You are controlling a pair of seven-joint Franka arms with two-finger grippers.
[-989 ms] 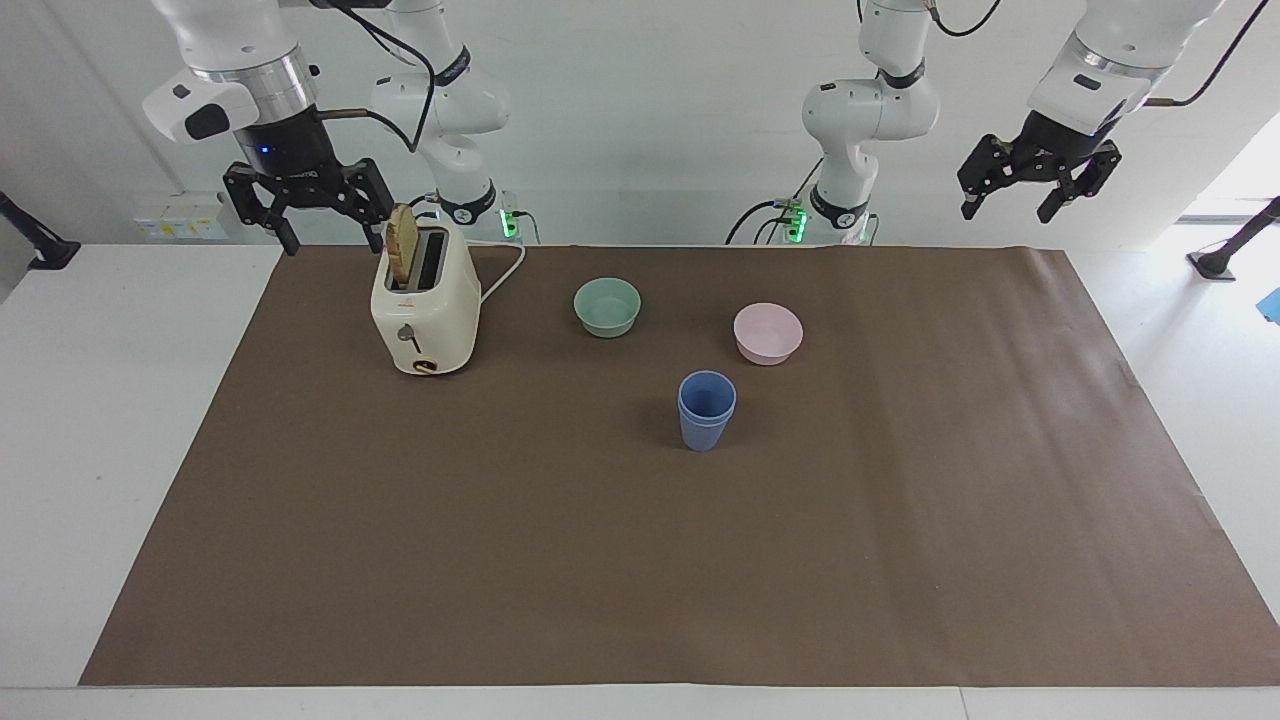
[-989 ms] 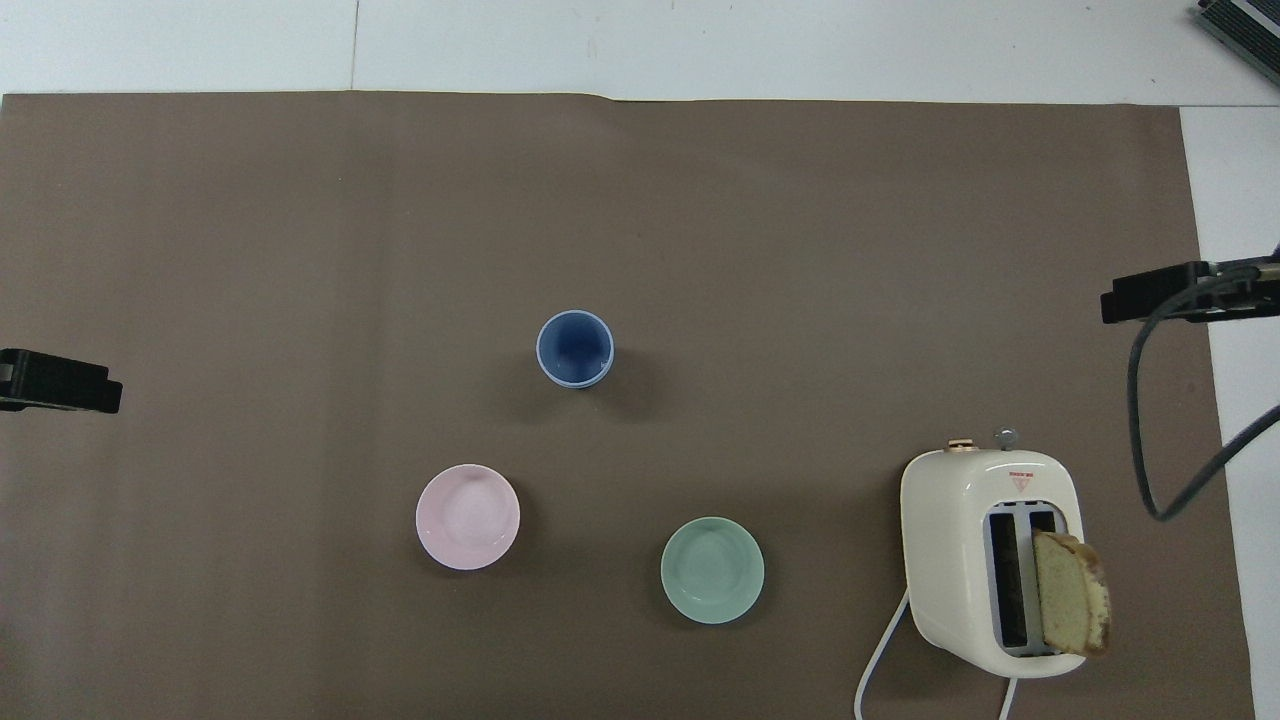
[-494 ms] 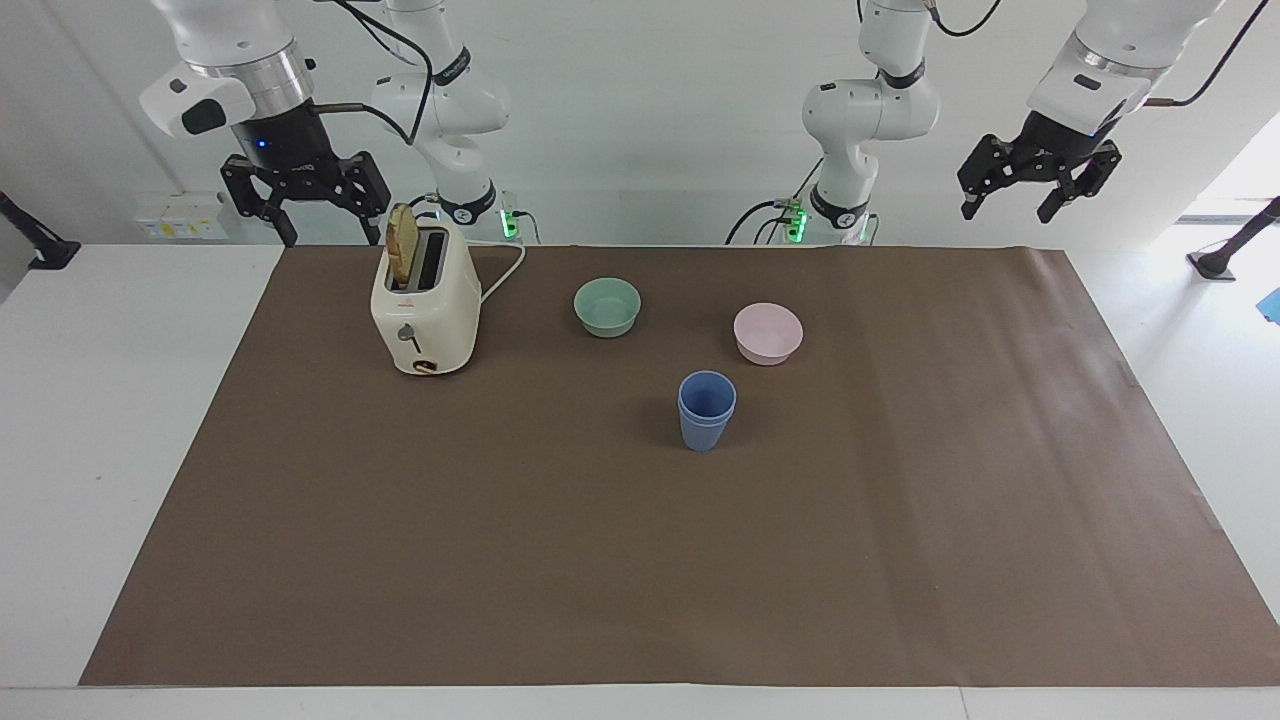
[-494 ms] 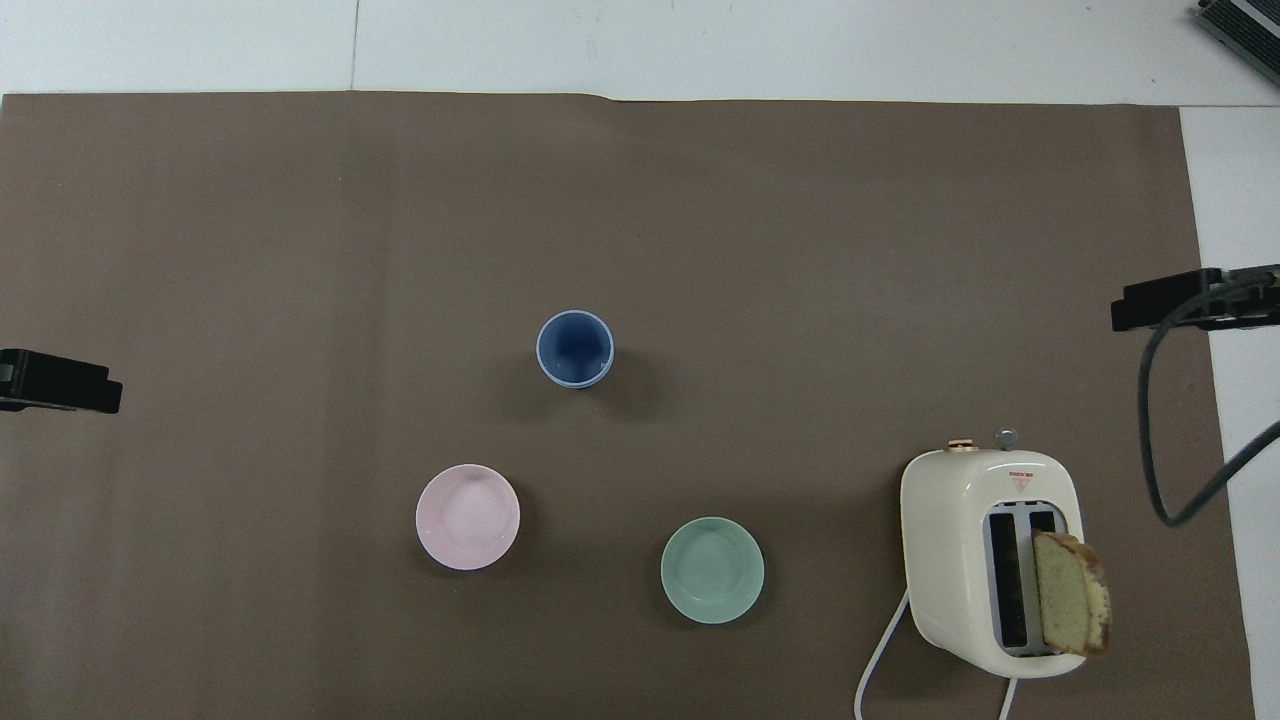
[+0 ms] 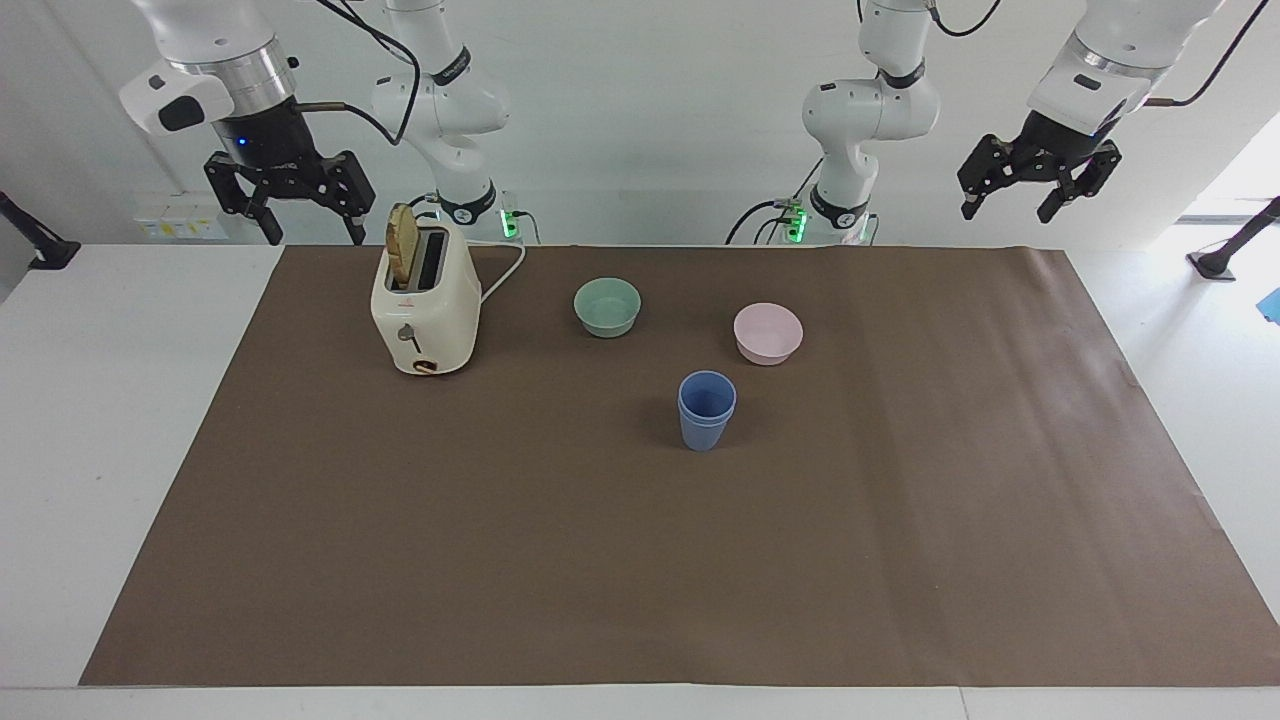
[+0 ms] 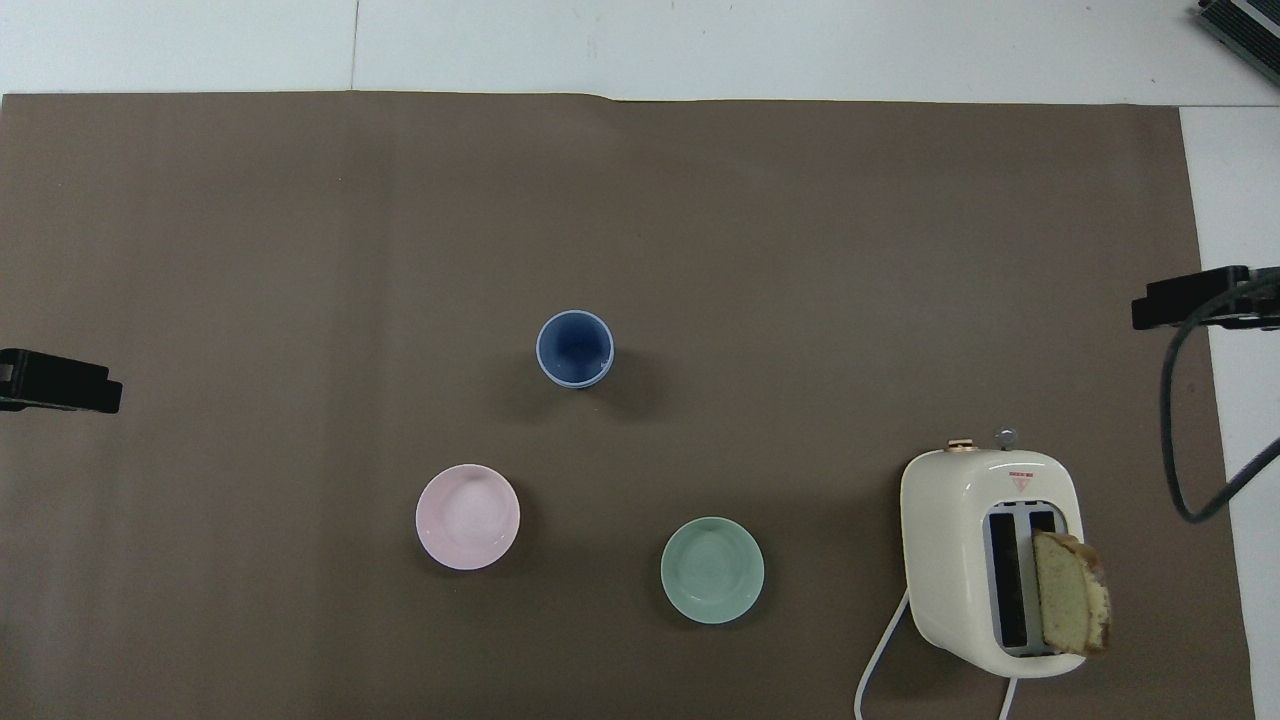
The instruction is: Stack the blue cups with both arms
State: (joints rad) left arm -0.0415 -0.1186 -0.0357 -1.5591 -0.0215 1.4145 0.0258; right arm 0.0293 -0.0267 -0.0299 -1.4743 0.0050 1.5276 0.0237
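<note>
The two blue cups (image 5: 706, 410) stand upright, one nested in the other, as a single stack in the middle of the brown mat; the stack also shows in the overhead view (image 6: 574, 348). My right gripper (image 5: 313, 238) hangs open and empty in the air beside the toaster, at the right arm's end of the table; its tip shows in the overhead view (image 6: 1190, 298). My left gripper (image 5: 1006, 214) hangs open and empty, raised over the left arm's end of the mat, and waits; its tip also shows in the overhead view (image 6: 60, 381).
A cream toaster (image 5: 425, 310) with a bread slice (image 5: 402, 245) in one slot stands toward the right arm's end. A pale green bowl (image 5: 607, 306) and a pink bowl (image 5: 767, 332) sit nearer to the robots than the cups. The brown mat (image 5: 600, 560) covers the table.
My right gripper has drifted only slightly toward the right arm's end of the table. The left gripper and the cups have not moved.
</note>
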